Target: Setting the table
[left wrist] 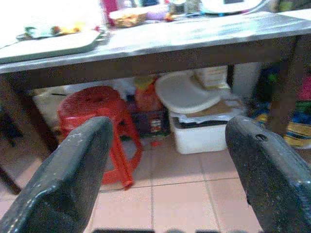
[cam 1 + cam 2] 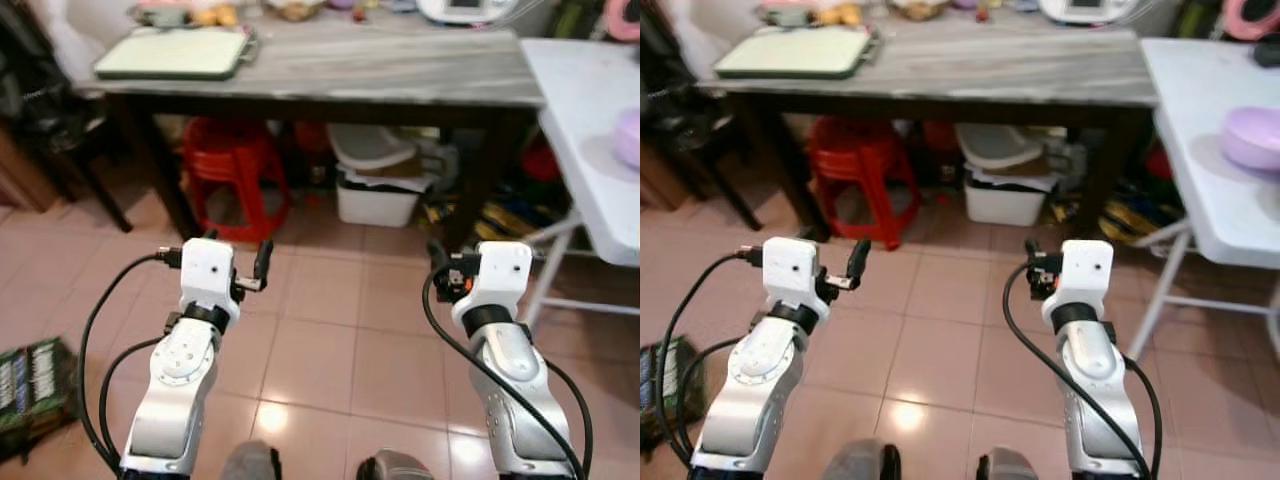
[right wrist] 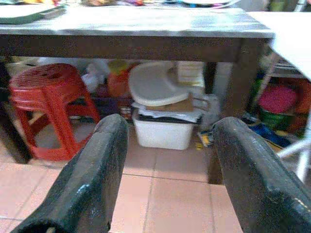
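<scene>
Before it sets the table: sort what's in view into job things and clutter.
For the job: green tray, purple bowl, white folding table, open left gripper, open right gripper.
Clutter: grey table, red stool, white bin.

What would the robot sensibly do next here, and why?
Probably step forward toward the white folding table. Both the left gripper and the right gripper are open, hold nothing, and hang over bare floor short of the table's edge.

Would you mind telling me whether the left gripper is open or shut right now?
Open. In the left wrist view the two black fingers stand wide apart, with the red stool and floor showing between them, and nothing is held.
</scene>
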